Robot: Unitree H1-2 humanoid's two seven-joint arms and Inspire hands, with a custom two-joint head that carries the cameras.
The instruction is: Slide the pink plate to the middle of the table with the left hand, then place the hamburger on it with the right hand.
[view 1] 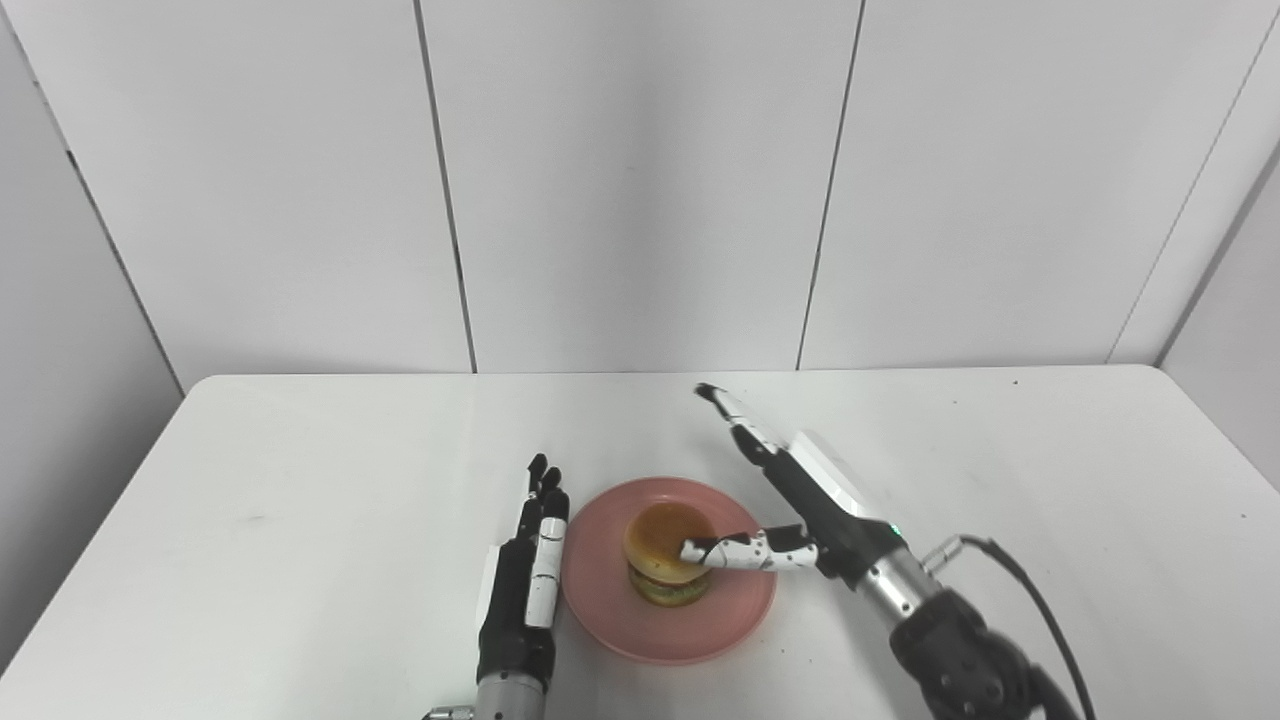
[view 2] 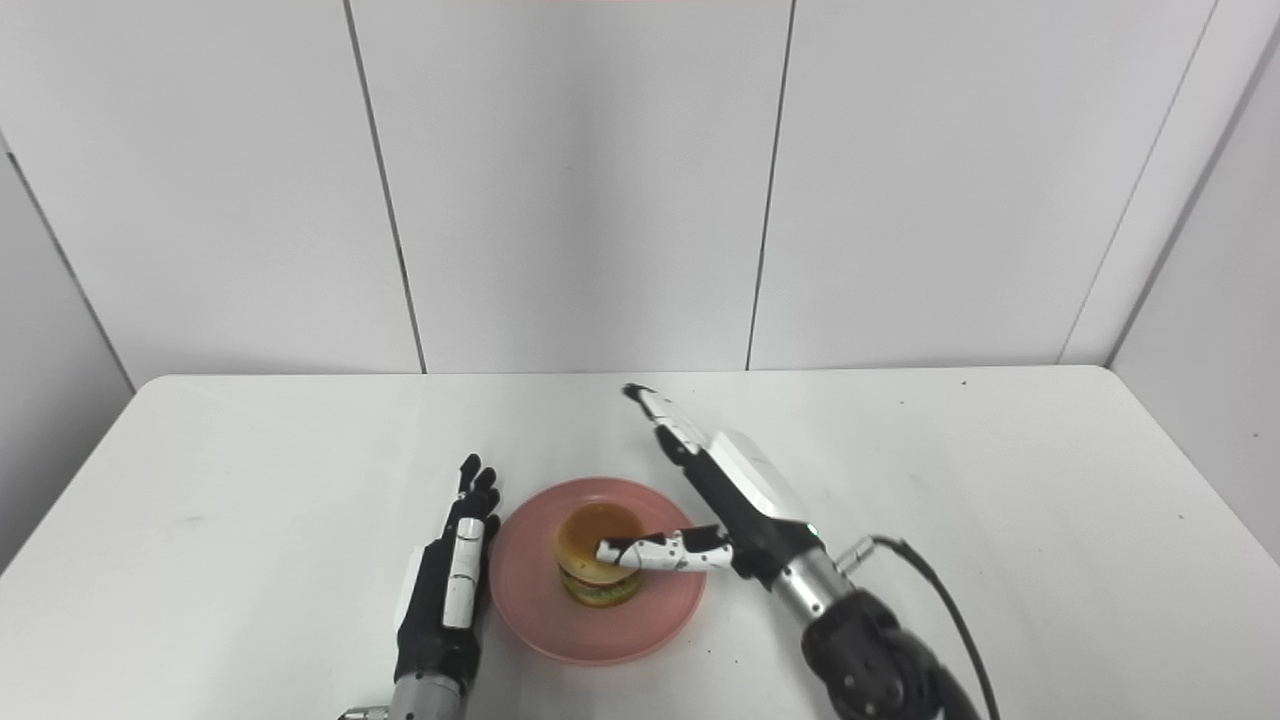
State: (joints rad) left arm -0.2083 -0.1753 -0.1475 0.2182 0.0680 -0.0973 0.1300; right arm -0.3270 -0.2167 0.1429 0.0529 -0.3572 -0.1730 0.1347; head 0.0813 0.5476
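From the left eye view, the hamburger (view 1: 664, 567) already sits on the pink plate (view 1: 668, 628), which lies near the middle of the counter (view 1: 300, 480) toward the front edge, so the risk now is in the getaway. The right hand (view 1: 800, 500) is spread wide, its long fingers (view 1: 735, 410) pointing away over the counter beyond the plate, while its thumb (view 1: 735, 553) lies across the bun's right side and looks to be touching it. If that hand pulls off sideways, I'd guess the thumb could drag the top bun off the stack or tip the whole burger. The left hand (view 1: 525, 590) is held edge-on just beside the plate's left rim, fingers straight and close together, holding nothing; any nudge inward would shove the plate under the burger. From the right eye view the picture is much the same: the right hand (view 2: 730, 495) grips nothing, its thumb (view 2: 655, 552) laid against the hamburger (view 2: 598, 568), and the left hand (view 2: 445, 590) is close by the plate (view 2: 600, 630); whether it touches the rim I cannot tell.
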